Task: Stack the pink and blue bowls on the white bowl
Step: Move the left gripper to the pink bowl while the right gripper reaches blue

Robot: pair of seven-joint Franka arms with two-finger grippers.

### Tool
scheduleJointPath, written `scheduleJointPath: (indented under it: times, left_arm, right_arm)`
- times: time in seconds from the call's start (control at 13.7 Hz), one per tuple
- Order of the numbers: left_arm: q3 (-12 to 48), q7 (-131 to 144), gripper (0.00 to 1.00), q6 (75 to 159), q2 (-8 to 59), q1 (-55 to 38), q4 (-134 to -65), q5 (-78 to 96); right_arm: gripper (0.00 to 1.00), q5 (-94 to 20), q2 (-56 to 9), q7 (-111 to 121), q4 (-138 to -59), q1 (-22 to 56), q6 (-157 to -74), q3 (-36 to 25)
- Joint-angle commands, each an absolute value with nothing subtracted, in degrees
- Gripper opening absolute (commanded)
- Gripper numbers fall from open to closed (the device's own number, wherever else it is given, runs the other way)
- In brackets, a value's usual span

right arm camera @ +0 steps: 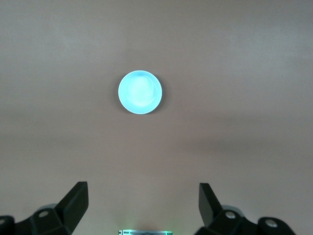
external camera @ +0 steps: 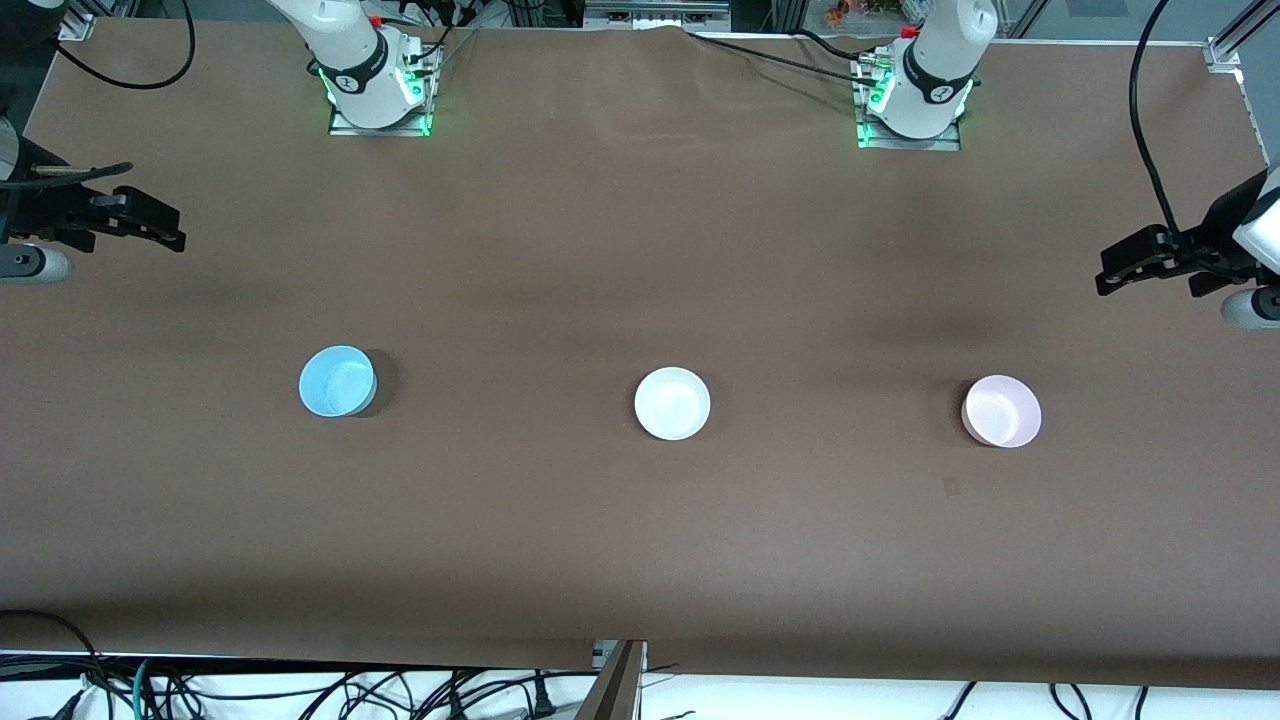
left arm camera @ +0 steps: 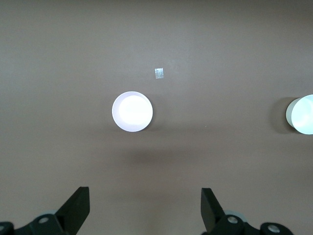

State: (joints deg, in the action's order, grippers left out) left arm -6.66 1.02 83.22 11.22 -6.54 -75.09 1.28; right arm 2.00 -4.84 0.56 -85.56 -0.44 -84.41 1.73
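Observation:
Three bowls stand upright in a row across the brown table. The blue bowl (external camera: 337, 381) (right arm camera: 140, 92) is toward the right arm's end, the white bowl (external camera: 672, 403) (left arm camera: 301, 115) is in the middle, and the pale pink bowl (external camera: 1001, 411) (left arm camera: 132, 111) is toward the left arm's end. My right gripper (external camera: 160, 225) (right arm camera: 142, 203) hangs open and empty high over its end of the table, well clear of the blue bowl. At the left arm's end my left gripper (external camera: 1120, 265) (left arm camera: 144, 205) is also up in the air, open and empty, apart from the pink bowl.
A small patch of tape (external camera: 951, 487) (left arm camera: 158, 73) lies on the table, nearer to the front camera than the pink bowl. The two arm bases (external camera: 375, 85) (external camera: 915, 95) stand farthest from that camera. Cables (external camera: 300, 690) hang below the table's nearest edge.

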Motion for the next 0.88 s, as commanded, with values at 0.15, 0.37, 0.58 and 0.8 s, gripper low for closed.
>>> scheduleJointPath:
  times: [0.15, 0.37, 0.58, 0.8]
  left_arm:
    - [-7.8, 0.6, 1.00, 83.3, 11.5, -7.2, -74.7, 1.7]
    - [-8.2, 0.4, 1.00, 83.8, 12.9, -7.2, -74.7, 2.0]
    - [-10.4, -0.4, 1.00, 90.2, 15.2, -7.0, -76.2, 2.4]
    - [-12.5, -6.1, 1.00, 95.0, 19.7, -6.4, -76.9, 2.6]
  right_arm:
    - [1.00, 1.2, -5.4, 1.0, -84.3, -0.8, -84.1, 1.8]
    - [1.00, 1.2, -5.4, 1.0, -84.3, -0.8, -84.1, 1.8]
    - [1.00, 1.2, -5.4, 1.0, -84.3, -0.8, -84.1, 1.8]
    - [1.00, 1.3, -5.4, 1.4, -84.3, -0.7, -84.1, 1.8]
